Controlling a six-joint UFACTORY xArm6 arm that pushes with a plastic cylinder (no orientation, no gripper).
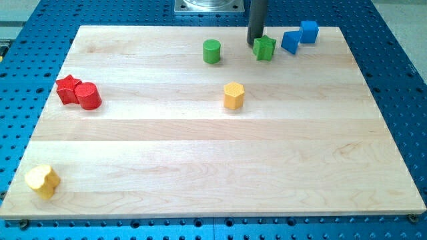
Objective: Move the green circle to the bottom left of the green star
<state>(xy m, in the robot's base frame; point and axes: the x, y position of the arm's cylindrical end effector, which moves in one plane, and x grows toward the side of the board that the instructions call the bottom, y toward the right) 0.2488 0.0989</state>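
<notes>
The green circle stands near the board's top edge, a little left of centre. The green star stands to its right, with a gap of bare wood between them. My tip is at the lower end of the dark rod, right at the green star's upper left side; I cannot tell whether it touches. The tip is to the right of the green circle and apart from it.
Two blue blocks sit right of the green star. A yellow hexagon is in the middle. A red star and red cylinder touch at the left. A yellow block sits at the bottom left.
</notes>
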